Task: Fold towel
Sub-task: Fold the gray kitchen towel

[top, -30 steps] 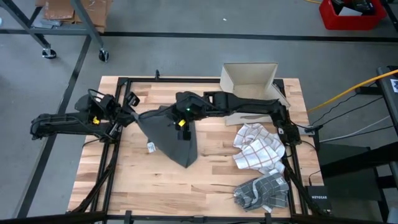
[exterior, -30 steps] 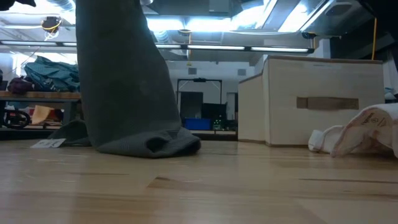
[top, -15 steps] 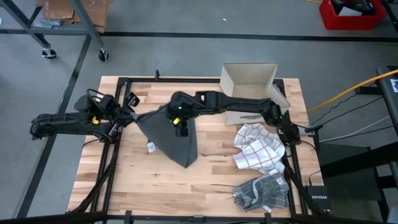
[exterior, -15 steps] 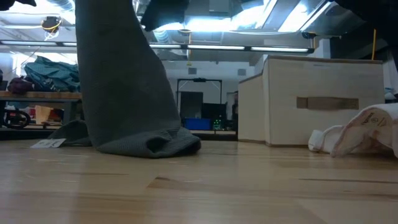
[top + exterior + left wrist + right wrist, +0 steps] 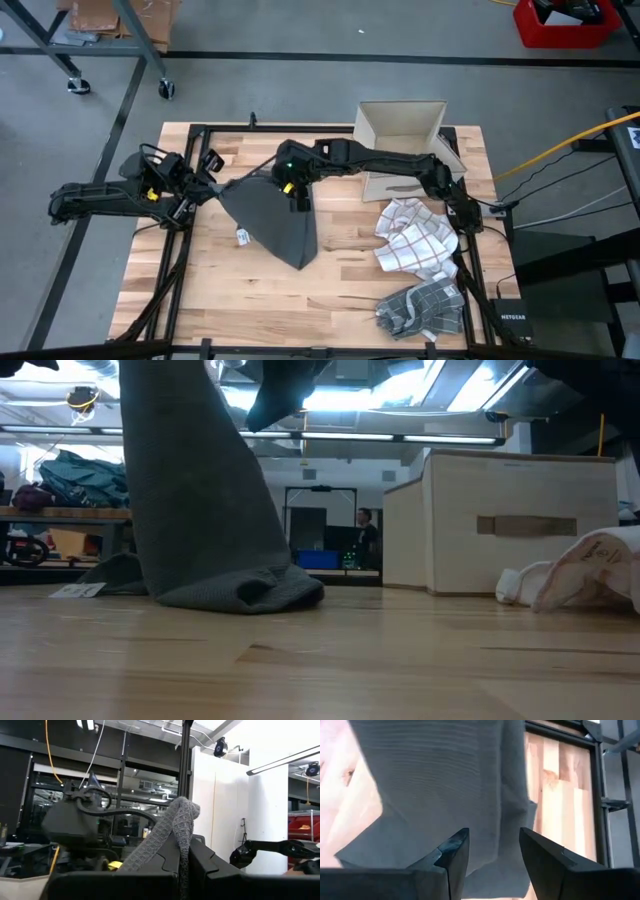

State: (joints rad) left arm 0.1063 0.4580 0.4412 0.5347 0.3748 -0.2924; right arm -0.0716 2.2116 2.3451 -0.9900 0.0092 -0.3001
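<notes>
A dark grey towel hangs from my left gripper near the table's left side. Its lower end lies bunched on the wood. In the left wrist view the towel's corner sticks up past my shut left gripper. My right arm reaches across from the right. My right gripper hovers over the towel's right edge, open. Its two fingers stand apart in the right wrist view, with the towel beyond them. It also shows at the top of the low view. My left gripper pinches a corner of the towel between its two fingers, coming level from the table's left side. The corner's tip pokes out past the fingertips. The towel hangs down from the hold, and its lower end rests on the table.
A beige box stands at the far right of the table. A white checked cloth and a grey checked cloth lie along the right side. A small white tag sits by the towel. A person shows far off in the low view.
My right arm has swung toward the table's far edge, and its gripper has shifted a little left over the towel. It has come into the top of the low view. The towel and my left gripper have stayed where they were.
</notes>
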